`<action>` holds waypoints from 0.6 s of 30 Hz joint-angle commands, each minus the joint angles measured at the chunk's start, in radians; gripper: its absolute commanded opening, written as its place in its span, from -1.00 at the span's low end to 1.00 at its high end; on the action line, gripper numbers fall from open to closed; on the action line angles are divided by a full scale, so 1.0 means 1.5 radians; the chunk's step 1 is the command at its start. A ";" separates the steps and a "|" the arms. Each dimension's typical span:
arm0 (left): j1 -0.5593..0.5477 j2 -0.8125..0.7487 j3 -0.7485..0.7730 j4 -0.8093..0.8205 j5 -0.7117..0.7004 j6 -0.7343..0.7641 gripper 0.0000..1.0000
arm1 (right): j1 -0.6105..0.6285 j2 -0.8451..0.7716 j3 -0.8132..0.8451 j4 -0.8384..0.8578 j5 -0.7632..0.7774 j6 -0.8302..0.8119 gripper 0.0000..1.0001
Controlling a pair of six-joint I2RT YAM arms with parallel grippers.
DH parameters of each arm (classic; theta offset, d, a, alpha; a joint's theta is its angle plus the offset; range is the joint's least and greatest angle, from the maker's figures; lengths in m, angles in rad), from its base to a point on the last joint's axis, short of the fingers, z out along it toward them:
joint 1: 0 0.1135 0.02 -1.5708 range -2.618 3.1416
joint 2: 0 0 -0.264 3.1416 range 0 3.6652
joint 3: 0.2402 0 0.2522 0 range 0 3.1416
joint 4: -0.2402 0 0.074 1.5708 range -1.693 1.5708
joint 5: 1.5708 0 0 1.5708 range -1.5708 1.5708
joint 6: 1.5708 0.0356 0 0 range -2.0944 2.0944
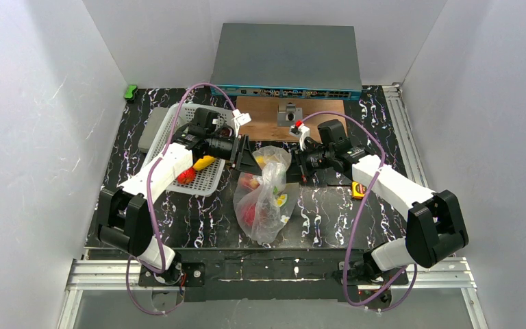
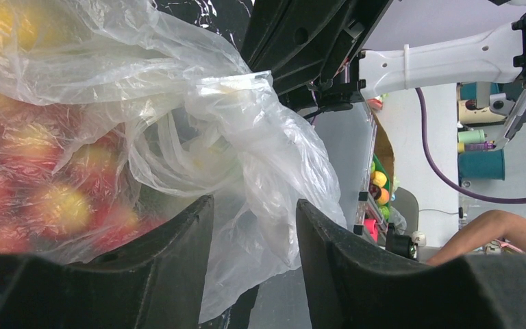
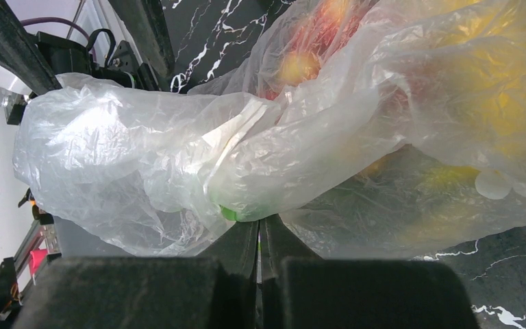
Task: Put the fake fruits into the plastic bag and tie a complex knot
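Top external: plastic bag [image 1: 268, 199], fake fruits [image 1: 248, 214] inside, lies on the black tabletop [image 1: 198, 219]. Film thin, limp, slippery; we would grip the bunched neck. Wrist views show jaws: right gripper [image 3: 260, 229] clamped on film, left gripper [image 2: 255, 219] half open, film loose between.

The plastic bag [image 1: 268, 205], thin, clear and crinkled, is laid on the black table [image 1: 198, 219], with its loose top gathered between the grippers. Red and yellow fake fruits [image 1: 248, 214] are seen through the film, bunched in the lower part. A red piece [image 1: 186, 175] and a yellow piece [image 1: 204, 162] are left in the white basket [image 1: 214, 179] just beside it.
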 commanded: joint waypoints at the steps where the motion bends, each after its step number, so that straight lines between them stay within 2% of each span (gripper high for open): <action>1: 0.001 0.000 -0.001 -0.046 0.024 0.030 -0.08 | 0.004 -0.018 0.037 0.004 -0.006 -0.020 -0.97; 11: -0.011 0.005 -0.008 -0.049 0.042 0.026 0.02 | 0.005 -0.012 0.039 0.006 -0.006 -0.016 -0.97; 12: -0.012 0.009 -0.003 -0.047 0.043 0.025 -0.02 | 0.006 -0.011 0.040 0.002 -0.006 -0.019 -0.97; 13: -0.012 0.011 0.001 -0.046 0.045 0.024 -0.18 | 0.006 -0.010 0.042 -0.004 -0.006 -0.027 -0.97; 16: -0.002 0.012 0.005 -0.061 0.033 0.031 -0.97 | 0.002 -0.010 0.051 -0.048 0.002 -0.065 -0.97; 18: 0.017 0.004 -0.004 -0.079 0.010 0.038 -1.00 | -0.005 -0.016 0.059 -0.082 0.013 -0.095 -0.97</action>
